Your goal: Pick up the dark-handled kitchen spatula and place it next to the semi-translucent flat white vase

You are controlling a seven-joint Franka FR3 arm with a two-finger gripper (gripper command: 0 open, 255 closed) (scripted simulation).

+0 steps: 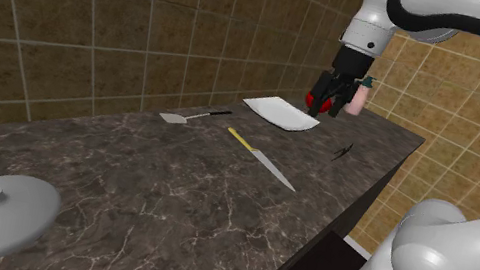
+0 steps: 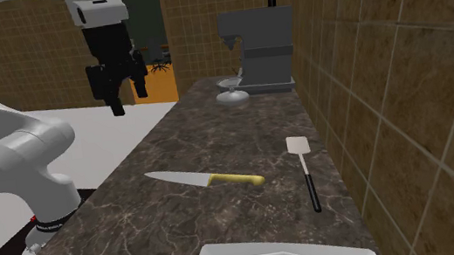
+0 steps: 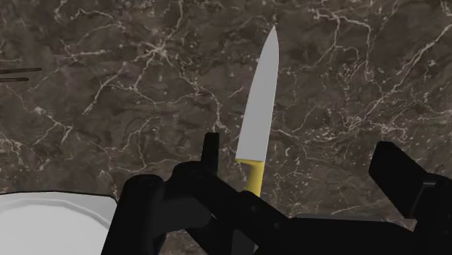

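Spatula (image 1: 192, 117): laid flat on desk (image 1: 115, 198), just beyond yellow handle of knife (image 1: 262, 158). Pincer (image 1: 331, 109): spread, empty, held high off knife. Dark handle is best approached square, jaws set across it.

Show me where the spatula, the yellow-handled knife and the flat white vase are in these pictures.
Spatula (image 2: 307, 175): second exterior view, on its dark handle.
Yellow-handled knife (image 3: 261, 109): wrist view, on the middle of the blade.
Flat white vase (image 1: 280, 113): shoulder view, on its flat centre.
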